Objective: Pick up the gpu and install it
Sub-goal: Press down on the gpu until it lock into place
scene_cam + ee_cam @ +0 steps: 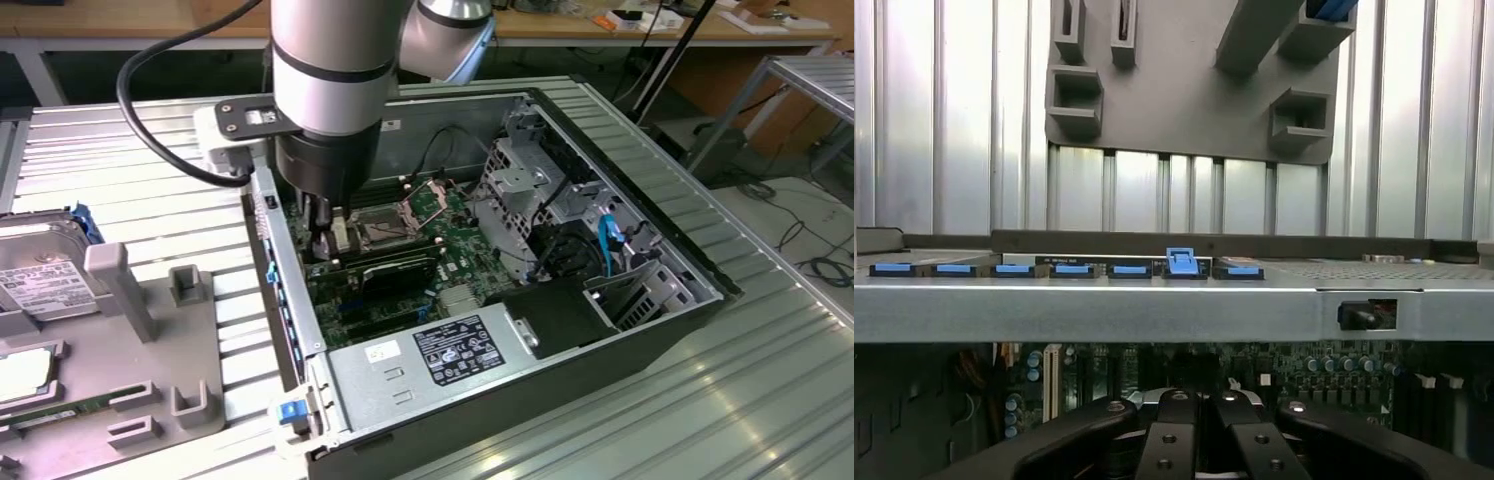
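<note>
The gpu point(395, 272), a dark card with a green edge, stands on edge inside the open computer case point(667, 245), low over the green motherboard point(447, 215). My gripper point(320, 240) reaches down into the case at the card's end nearest the rear wall, on the exterior view's left. In the wrist view the black fingers point(1169, 445) stand close together, and the gripper point(1199, 440) is shut just above the board. In the exterior view the fingertips are visible beside the card's end, below the gripper body.
A grey holder tray point(174, 340) lies beside the case on the exterior view's left, with a silver hard drive point(40, 280) and a thin RAM stick point(67, 412) on it. The case's rear wall carries blue slot clips point(1179, 264). A power supply point(441, 350) sits at the case's near end.
</note>
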You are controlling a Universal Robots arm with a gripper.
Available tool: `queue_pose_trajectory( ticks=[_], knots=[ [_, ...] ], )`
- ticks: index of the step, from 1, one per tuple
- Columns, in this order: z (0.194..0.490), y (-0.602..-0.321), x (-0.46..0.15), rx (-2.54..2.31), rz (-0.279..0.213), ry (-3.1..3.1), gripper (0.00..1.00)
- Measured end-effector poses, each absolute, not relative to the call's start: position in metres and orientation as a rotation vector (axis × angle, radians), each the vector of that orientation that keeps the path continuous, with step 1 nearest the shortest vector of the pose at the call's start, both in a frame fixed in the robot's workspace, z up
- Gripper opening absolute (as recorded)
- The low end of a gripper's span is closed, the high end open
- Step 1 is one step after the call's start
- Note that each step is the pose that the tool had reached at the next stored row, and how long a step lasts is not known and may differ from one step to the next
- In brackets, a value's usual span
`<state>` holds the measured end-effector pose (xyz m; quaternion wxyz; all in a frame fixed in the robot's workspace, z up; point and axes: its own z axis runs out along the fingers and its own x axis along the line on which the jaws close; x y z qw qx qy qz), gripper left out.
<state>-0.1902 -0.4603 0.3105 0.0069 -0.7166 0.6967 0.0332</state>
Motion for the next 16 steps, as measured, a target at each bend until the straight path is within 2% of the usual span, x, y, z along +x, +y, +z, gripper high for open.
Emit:
queue_pose_trajectory(
  ticks=[16],
  knots=[
    [0.3086, -0.4603, -0.1908, -2.248, 0.146, 2.188, 0.11]
  ],
)
